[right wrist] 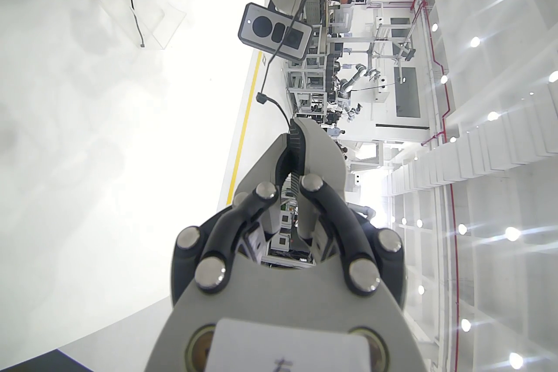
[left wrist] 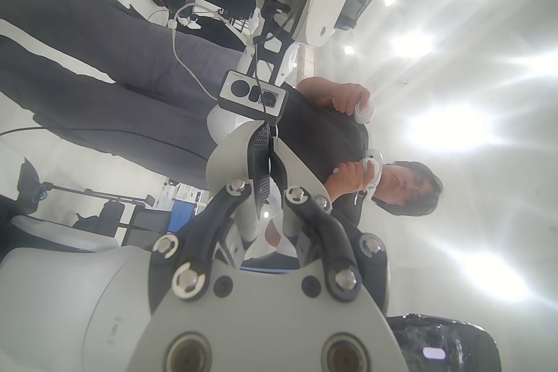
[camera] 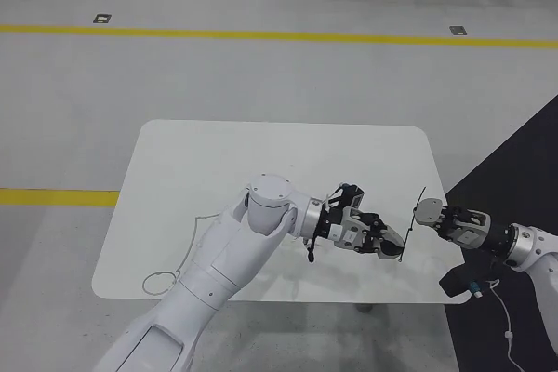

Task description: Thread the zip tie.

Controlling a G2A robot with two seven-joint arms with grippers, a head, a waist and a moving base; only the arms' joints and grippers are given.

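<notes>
Zip tie [camera: 407,234] is off the bench [camera: 214,186], held in the air over its near right part, between the two arms. From the top it reads as one thin dark line running far to near, slightly slanted, with the far end free.

Left end effector [camera: 394,247] comes in from the left. Its fingers [left wrist: 229,160] are pressed together on the near end of the zip tie. Right end effector [camera: 418,216] comes in from the right and pinches the zip tie a bit farther along. The two face each other, tips just beside one another. Right wrist view agrees: pads [right wrist: 297,149] are closed, and a short dark strap curls out of the tip to a small block, which I take to be the head [right wrist: 261,98].

Why this hold, my read:
- A two-point grip keeps a floppy zip tie stiff enough to aim.
- Lifting it gives both wrists room to rotate without scraping the bench.
- Close grips keep the span between them short, so the loose end shouldn't whip when fed.

Can't tell whether the zip tie is already through the head; it's too thin from the top and the wrist views don't settle it. I'd judge we're at alignment or feeding.

Risks:
- A small angular error at either wrist makes the end miss or buckle.
- The zip tie could slip in a pinch this narrow.
</notes>
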